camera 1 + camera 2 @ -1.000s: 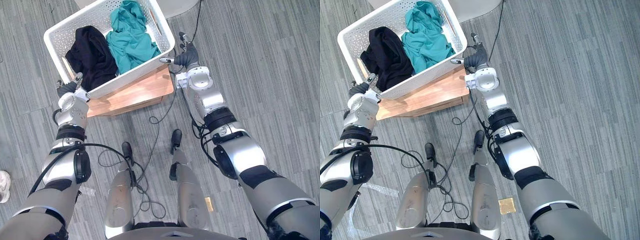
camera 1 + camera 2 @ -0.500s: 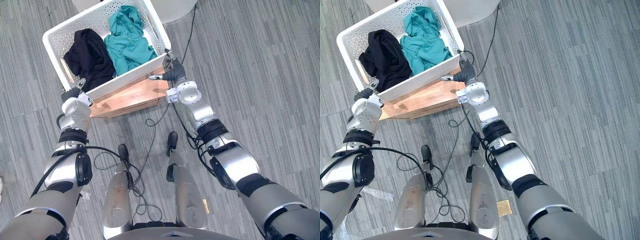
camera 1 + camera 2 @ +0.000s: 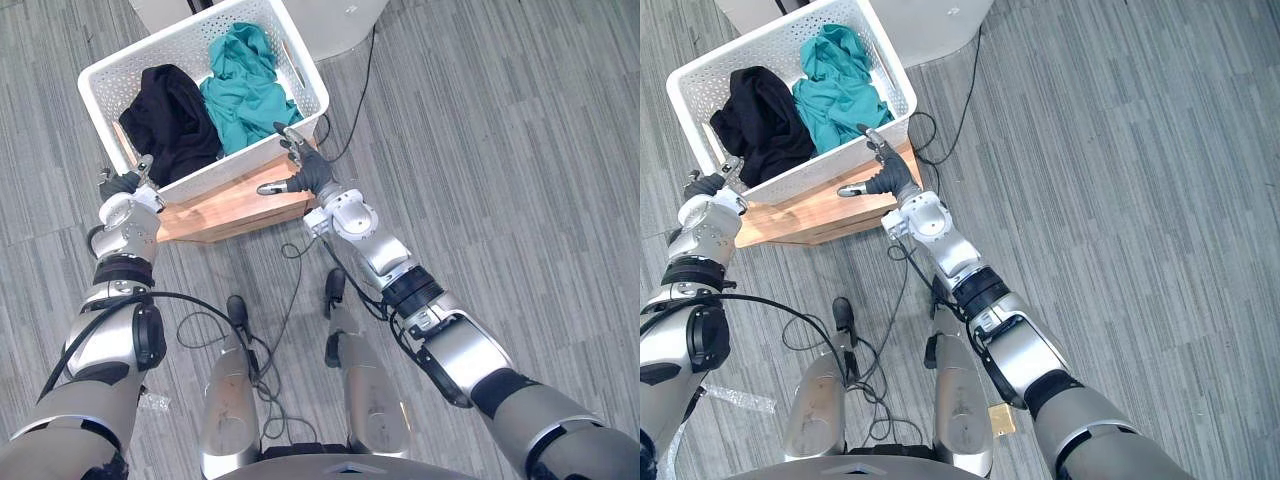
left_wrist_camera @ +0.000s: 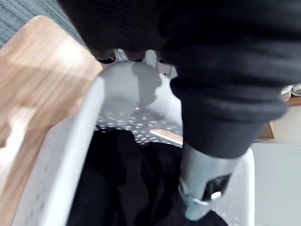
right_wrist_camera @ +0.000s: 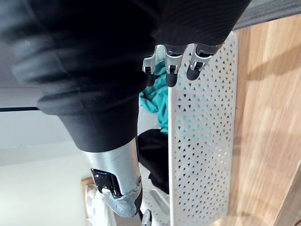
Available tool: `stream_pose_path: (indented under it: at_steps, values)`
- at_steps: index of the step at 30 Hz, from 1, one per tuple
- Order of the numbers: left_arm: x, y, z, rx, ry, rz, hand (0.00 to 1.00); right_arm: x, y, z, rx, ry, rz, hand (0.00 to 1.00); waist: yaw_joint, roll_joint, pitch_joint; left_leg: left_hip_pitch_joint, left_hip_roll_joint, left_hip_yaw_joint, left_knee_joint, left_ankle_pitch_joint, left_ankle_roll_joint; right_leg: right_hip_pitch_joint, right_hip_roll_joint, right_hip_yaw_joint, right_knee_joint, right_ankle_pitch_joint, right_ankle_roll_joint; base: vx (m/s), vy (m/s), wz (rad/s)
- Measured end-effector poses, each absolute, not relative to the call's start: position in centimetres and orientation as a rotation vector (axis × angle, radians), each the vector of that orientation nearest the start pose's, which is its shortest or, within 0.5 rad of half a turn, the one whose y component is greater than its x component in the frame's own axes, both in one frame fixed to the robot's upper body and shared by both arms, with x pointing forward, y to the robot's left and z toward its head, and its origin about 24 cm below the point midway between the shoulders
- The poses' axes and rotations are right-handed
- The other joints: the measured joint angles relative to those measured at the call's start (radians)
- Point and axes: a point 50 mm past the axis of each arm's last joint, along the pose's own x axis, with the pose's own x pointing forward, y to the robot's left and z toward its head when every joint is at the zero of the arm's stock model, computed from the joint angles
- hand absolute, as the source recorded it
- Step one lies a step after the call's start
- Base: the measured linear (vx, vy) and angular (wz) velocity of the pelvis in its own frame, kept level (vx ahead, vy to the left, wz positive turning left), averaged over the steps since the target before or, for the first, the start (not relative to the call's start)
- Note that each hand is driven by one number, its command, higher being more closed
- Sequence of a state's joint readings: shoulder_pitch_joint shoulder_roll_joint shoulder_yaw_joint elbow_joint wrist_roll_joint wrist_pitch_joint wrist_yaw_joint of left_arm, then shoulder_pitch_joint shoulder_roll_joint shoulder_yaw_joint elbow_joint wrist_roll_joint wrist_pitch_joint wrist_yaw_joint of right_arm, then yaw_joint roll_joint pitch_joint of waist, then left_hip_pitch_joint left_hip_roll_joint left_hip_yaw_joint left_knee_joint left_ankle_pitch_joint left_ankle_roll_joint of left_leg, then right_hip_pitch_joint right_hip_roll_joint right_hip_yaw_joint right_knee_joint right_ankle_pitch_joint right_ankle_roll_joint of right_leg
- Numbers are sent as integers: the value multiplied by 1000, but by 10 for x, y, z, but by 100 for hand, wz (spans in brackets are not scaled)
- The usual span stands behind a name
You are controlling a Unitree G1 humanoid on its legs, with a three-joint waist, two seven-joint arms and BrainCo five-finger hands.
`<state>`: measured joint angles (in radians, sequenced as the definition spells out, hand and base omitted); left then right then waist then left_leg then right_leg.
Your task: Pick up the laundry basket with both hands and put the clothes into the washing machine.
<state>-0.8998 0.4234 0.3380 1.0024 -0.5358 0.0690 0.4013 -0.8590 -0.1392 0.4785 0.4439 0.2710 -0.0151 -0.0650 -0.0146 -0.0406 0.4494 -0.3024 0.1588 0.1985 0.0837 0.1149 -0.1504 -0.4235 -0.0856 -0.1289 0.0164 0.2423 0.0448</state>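
Observation:
A white perforated laundry basket (image 3: 225, 172) stands on a low wooden table (image 3: 235, 208). Inside lie black clothes (image 3: 168, 118) on the left and teal clothes (image 3: 243, 88) on the right. My left hand (image 3: 122, 184) is at the basket's near left corner, open; in its wrist view its thumb (image 4: 203, 186) reaches over the rim (image 4: 89, 117) above the black clothes. My right hand (image 3: 308, 175) is open against the near wall by the right corner, thumb spread to the left. In the right wrist view its fingers (image 5: 170, 66) point over the wall's top edge (image 5: 202, 141).
A white appliance (image 3: 340, 20) stands just behind the basket at the top of the eye views. Grey striped floor (image 3: 500, 150) lies open to the right of the table. A scrap of clear plastic (image 3: 730, 400) lies on the floor at the lower left.
The right hand has come from beyond the basket's right corner leftward onto its near wall. The left hand stays at the near left corner. The camera has shifted.

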Motion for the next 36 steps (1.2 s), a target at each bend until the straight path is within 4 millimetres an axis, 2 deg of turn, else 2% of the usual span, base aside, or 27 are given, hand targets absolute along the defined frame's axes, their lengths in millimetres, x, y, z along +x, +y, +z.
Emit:
stream_pose_path:
  at_steps: [5,12,18,20,22,24,28,31,33,34,36]
  values:
    - [364,319,122,-425,104,776,0,345,-15,166,-128,-302,565,0,5,-4,-1,8,1,0,-1,-1,-1,7,2,1,1,-5,2,0,0,0]
    - [341,353,108,-450,141,881,0,341,-18,154,-103,-268,596,0,8,-10,-4,10,2,-1,0,0,-1,10,3,0,1,-3,0,0,0,0]
    - [321,375,96,-422,166,958,0,332,-30,143,-78,-268,579,0,10,-30,-16,44,4,4,2,-11,-10,45,6,4,-6,-7,3,13,15,-2]
    - [315,378,90,-414,175,972,0,330,-43,137,-39,-260,534,0,9,-41,-24,44,4,3,2,-11,-10,46,5,5,-8,-15,9,0,0,0]
    - [309,374,79,-386,181,963,0,330,-57,126,-8,-226,477,0,4,-45,-28,54,2,1,2,-13,-8,59,4,3,-12,-15,9,40,30,3]
    - [299,356,55,-348,184,915,0,325,-83,102,24,-154,375,0,5,-44,-41,81,0,2,4,-26,-7,93,3,2,-24,-15,8,59,53,0]
    - [272,326,16,-319,220,846,0,305,-121,64,72,-46,238,0,2,-39,-97,114,-1,6,7,-47,-6,132,3,3,-38,-21,10,86,73,-3]
    - [237,305,-18,-346,286,849,0,283,-154,31,67,59,109,0,2,-21,-175,143,-2,12,7,-70,-7,160,4,4,-42,-35,16,83,83,-3]
    - [212,292,-41,-373,354,868,0,264,-181,9,50,140,3,0,4,6,-212,177,-8,17,3,-84,-3,200,-1,5,-58,-42,25,88,103,-2]
    - [205,289,-48,-382,377,876,0,259,-186,3,54,165,-21,0,3,13,-223,182,-9,17,2,-86,-1,206,-3,5,-62,-45,28,52,99,0]
    - [187,280,-64,-402,440,884,0,243,-201,-22,75,273,-97,0,2,28,-257,186,-12,17,0,-96,2,220,-7,4,-70,-53,39,30,76,1]
